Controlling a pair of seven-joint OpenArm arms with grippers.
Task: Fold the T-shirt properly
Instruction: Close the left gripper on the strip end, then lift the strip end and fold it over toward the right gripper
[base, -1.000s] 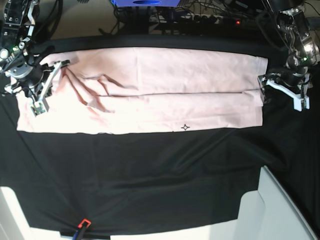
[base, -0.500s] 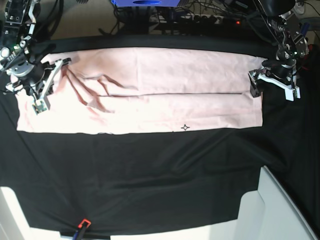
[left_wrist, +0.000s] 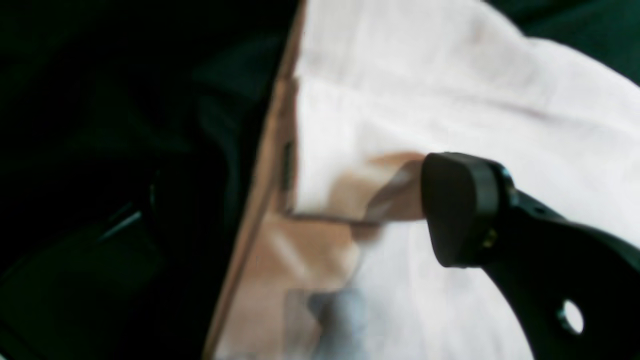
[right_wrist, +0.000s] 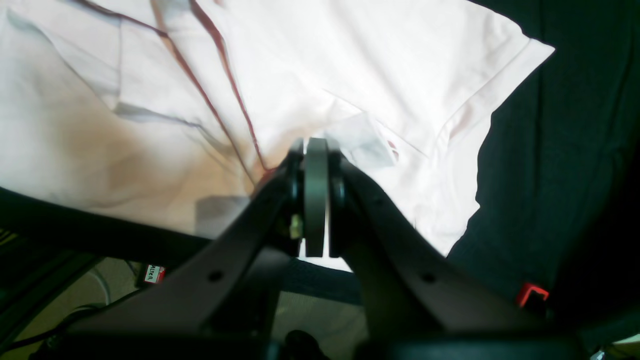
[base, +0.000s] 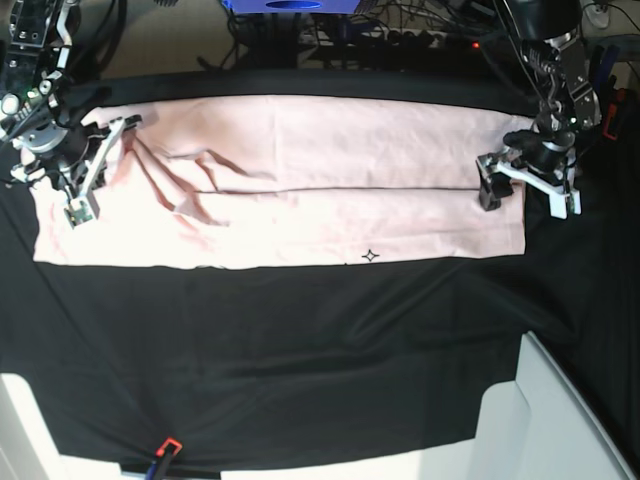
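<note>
The T-shirt (base: 300, 180) lies flat as a long pale pink band across the far half of the tabletop (base: 300, 340), plain side up, folded lengthwise, with a seam-like fold line running along its middle. Its near edge is straight, with a small black star mark just at that edge. Toward the near side of the T-shirt the black cloth stretches wide and bare, with gentle ripples.

The left gripper (base: 524, 185) hangs over the T-shirt's straight end edge in the base view, spread wide, one fingertip over the pink fabric and the other beyond the edge above black cloth; it holds nothing. In the left wrist view one dark finger pad (left_wrist: 460, 207) hovers by a small folded-under corner of fabric.

The right gripper (base: 98, 170) sits at the T-shirt's opposite, crumpled end, where creases radiate from it. In the right wrist view its jaws are clamped together, empty, above the pink fabric (right_wrist: 310, 140). Just beyond that end the sleeve hem meets black cloth.
</note>
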